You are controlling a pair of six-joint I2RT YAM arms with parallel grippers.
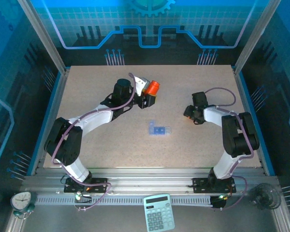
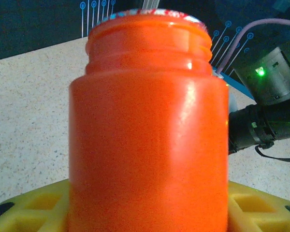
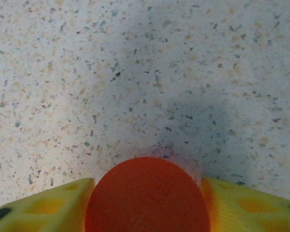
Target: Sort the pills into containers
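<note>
Nearest, on the rail in front of the table (image 1: pixel 116 145), sit a calculator (image 1: pixel 158 218), a small clock (image 1: pixel 21 200) and a little fan (image 1: pixel 263 195). No brand or digits can be read on any of them.

Further in, at the middle of the table, the blue-tinted pill box (image 1: pixel 158 129) lies flat between the two arms, well apart from both grippers. It is probably placed there so either arm can reach it. It is too small to tell whether any lid is up or whether any pills are inside.

To its right, the right gripper (image 3: pixel 147 182) hangs low over the bare table with the round orange cap (image 3: pixel 147 203) between its yellow fingers. Whether the fingers clamp the cap or merely flank it cannot be told. It looks like the cap is being taken aside, out of the way.

Farthest, the left gripper (image 2: pixel 147 203) stands about half open and closed on the orange bottle (image 2: pixel 150 121). It grips the body low down with the threaded neck bare, likely so the pills can be tipped out. The mouth's rim shows a red, white and blue edge, and no label or writing is legible.
</note>
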